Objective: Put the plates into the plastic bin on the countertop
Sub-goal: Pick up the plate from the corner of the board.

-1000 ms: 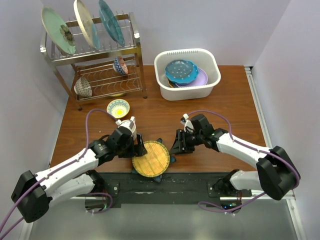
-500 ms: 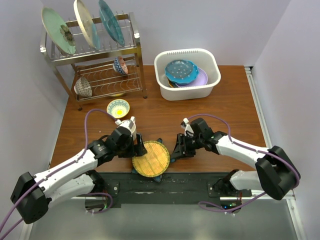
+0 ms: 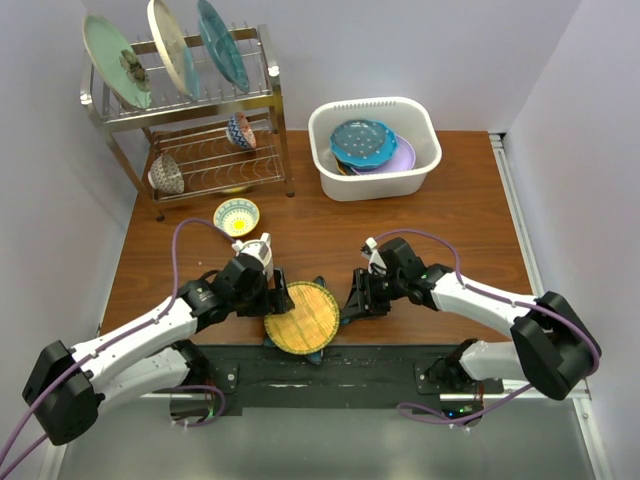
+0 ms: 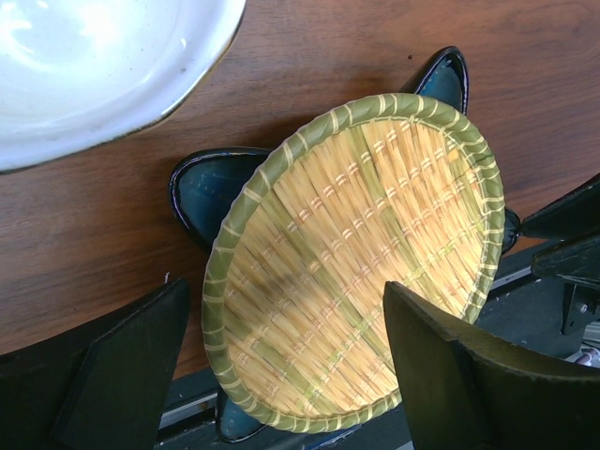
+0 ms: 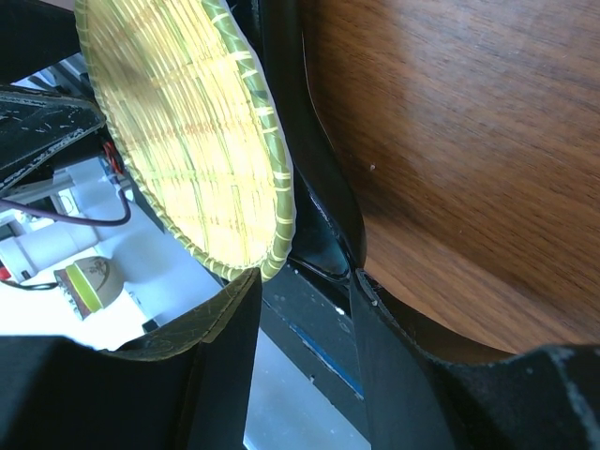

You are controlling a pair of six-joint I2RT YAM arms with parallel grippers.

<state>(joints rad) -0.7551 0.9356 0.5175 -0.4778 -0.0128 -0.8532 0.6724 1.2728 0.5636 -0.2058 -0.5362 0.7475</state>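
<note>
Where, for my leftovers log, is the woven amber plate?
Top view: woven amber plate at countertop's near edge, atop the teal star-shaped plate, between left gripper and right gripper.

The brown wooden worktop (image 3: 460, 210) has a white plastic bin (image 3: 372, 187) at the back and a metal rack (image 3: 283, 150) standing at the back left. A small patterned bowl (image 3: 237, 216) sits just in front of the rack. A dark teal star-shaped plate (image 4: 202, 187) lies at the near edge.

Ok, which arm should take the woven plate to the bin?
Right. The right gripper sits open at the woven plate's rim, and the white bin stands on its side of the table. The left gripper hovers open above the plate, on the side away from the bin.
</note>
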